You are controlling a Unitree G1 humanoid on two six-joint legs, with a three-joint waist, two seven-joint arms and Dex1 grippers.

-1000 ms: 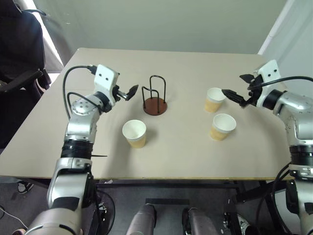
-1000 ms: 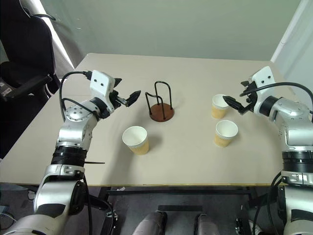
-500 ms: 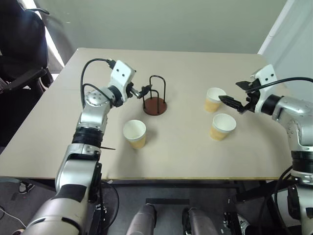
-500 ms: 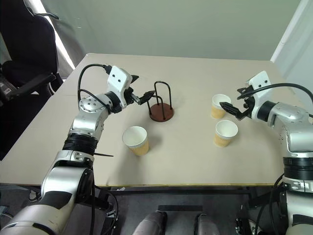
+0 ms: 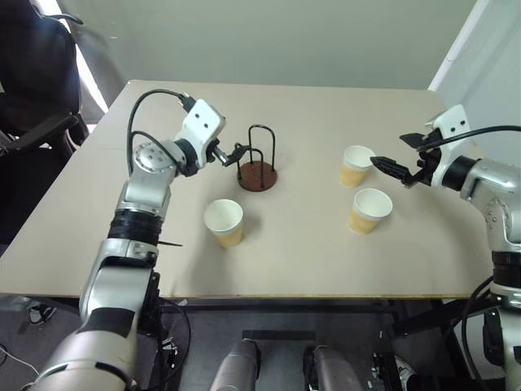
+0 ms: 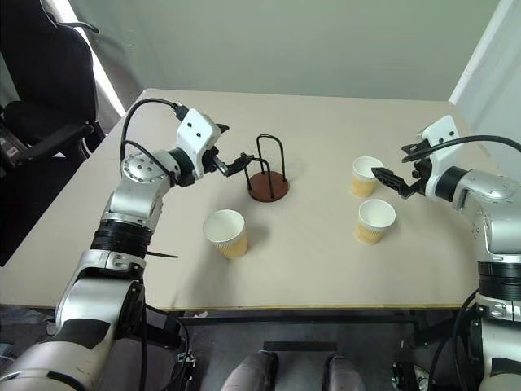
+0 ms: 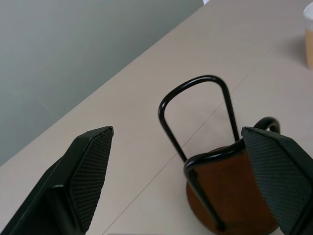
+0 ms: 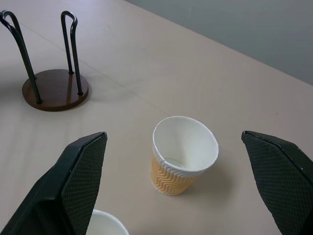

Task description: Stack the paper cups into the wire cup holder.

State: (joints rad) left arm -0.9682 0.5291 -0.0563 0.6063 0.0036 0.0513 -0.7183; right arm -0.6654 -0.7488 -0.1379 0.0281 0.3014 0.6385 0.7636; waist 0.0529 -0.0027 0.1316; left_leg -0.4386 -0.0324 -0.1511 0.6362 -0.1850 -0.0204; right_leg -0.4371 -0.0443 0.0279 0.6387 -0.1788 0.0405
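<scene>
The wire cup holder [image 5: 258,165], black loops on a reddish-brown disc, stands mid-table and holds no cup. My left gripper [image 5: 236,152] is open and level just left of it, fingertips close to the nearest loop; in the left wrist view the holder [image 7: 227,196] sits between the spread fingers [image 7: 88,166]. Three paper cups stand upright: one [image 5: 224,221] in front of the holder, and two on the right [image 5: 356,165] [image 5: 370,210]. My right gripper [image 5: 391,169] is open just right of the far cup [image 8: 183,156], holding nothing.
The beige table [image 5: 309,261] has bare room between the holder and the right cups and along its front edge. A black office chair [image 5: 32,81] stands off the far left corner. A grey wall lies behind the table.
My left gripper has swung right, from a little left of the holder to right beside its loops. The right gripper has stayed by the far right cup. Cups and holder have not moved.
</scene>
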